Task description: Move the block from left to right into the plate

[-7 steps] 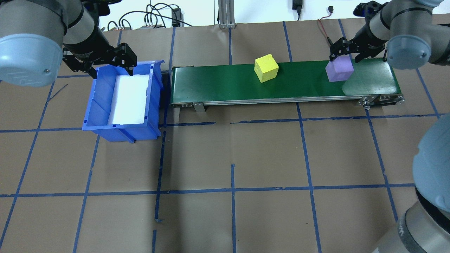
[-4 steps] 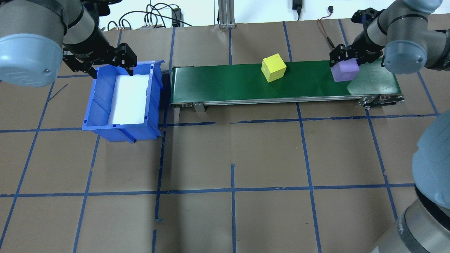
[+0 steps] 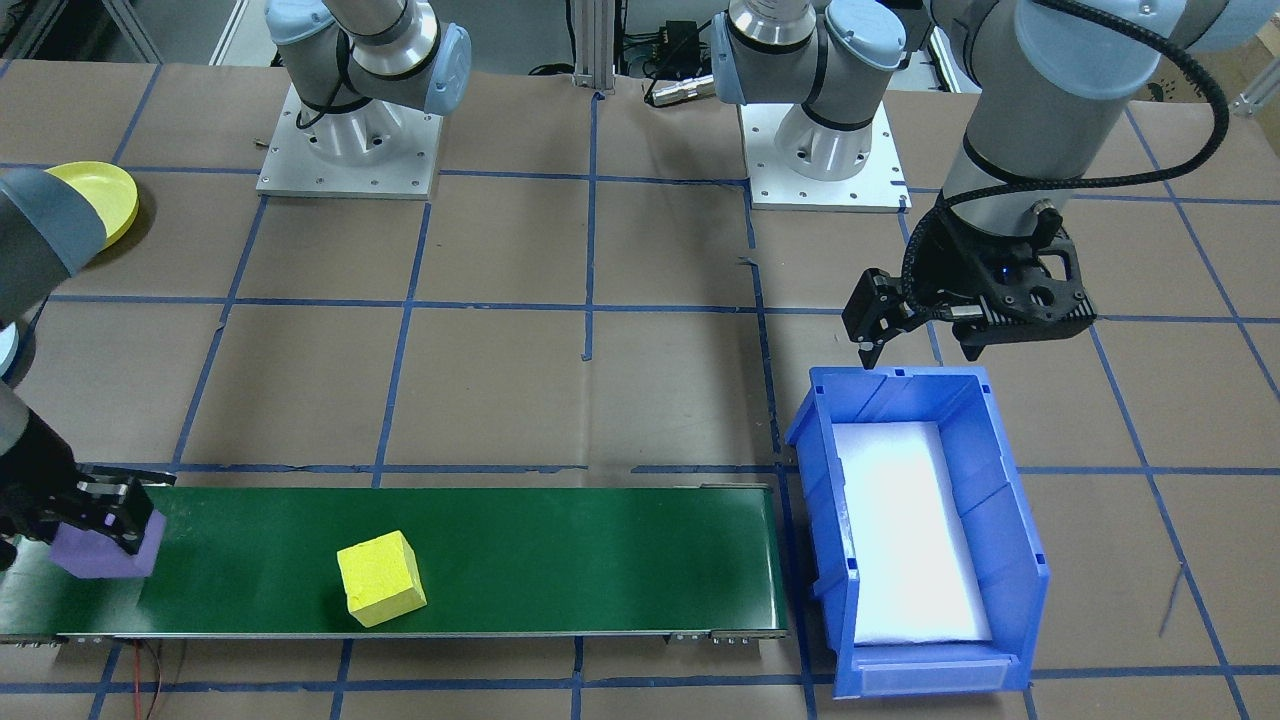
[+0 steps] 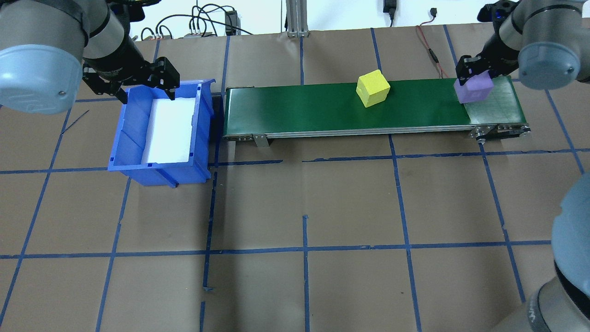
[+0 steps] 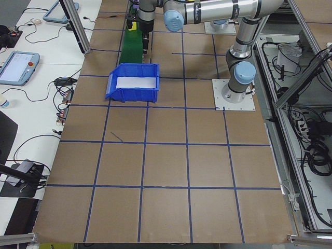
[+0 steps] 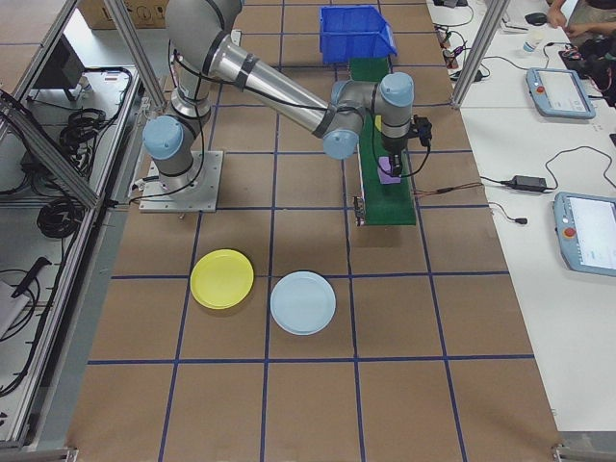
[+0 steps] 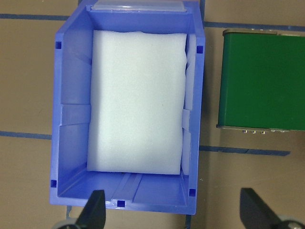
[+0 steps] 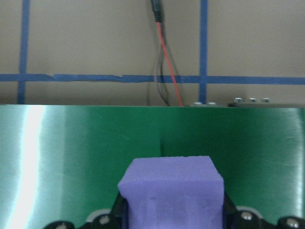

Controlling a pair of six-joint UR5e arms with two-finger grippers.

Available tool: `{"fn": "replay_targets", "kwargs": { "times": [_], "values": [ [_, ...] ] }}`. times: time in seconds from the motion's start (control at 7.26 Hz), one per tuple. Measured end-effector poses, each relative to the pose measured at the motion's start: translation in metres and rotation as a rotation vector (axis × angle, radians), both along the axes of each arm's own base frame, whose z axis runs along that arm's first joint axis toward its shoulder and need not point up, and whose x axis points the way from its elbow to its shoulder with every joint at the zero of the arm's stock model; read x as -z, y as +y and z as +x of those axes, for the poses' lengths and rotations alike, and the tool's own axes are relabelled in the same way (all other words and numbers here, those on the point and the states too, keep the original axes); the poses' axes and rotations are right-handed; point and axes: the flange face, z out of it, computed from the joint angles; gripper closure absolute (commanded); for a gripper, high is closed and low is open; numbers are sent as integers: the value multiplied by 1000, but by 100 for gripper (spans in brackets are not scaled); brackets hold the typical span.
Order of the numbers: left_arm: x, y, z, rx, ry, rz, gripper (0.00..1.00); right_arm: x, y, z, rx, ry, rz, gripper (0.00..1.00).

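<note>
Purple block [image 4: 473, 89] is clamped in the right gripper [image 4: 477, 74] at the belt's [image 4: 299, 108] 3 o'clock end, yellow block [image 4: 373, 88] riding mid-belt. Left gripper [image 4: 140, 87] is spread wide, empty, over the bin [image 4: 159, 166]. Nothing is in either plate [image 6: 222, 278] yet; carry and drop judged outstanding

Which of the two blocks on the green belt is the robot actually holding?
The purple block, at the belt's end farthest from the blue bin. The right gripper has its jaws shut on it; the yellow block sits free mid-belt.
</note>
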Motion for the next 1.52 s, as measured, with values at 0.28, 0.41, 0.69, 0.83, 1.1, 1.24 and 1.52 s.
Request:
{"fn": "replay_targets", "kwargs": {
  "times": [0.28,0.41,0.69,0.83,1.1,1.24,1.52],
  "values": [
    [0,0,0,0,0,0,0,-28,39,-83,23,63,67,89],
    [0,0,0,-1,0,0,0,-32,62,-140,17,75,87,85],
    [0,0,0,-1,0,0,0,-24,127,-253,48,75,123,85],
    [0,0,0,-1,0,1,0,-7,161,-288,80,50,152,85],
    [1,0,0,0,0,2,0,36,208,-314,135,2,214,69],
    [1,0,-1,0,0,2,0,49,219,-323,152,13,229,35],
    [1,0,-1,1,0,2,0,69,227,-336,173,11,243,0]
  ]
}}
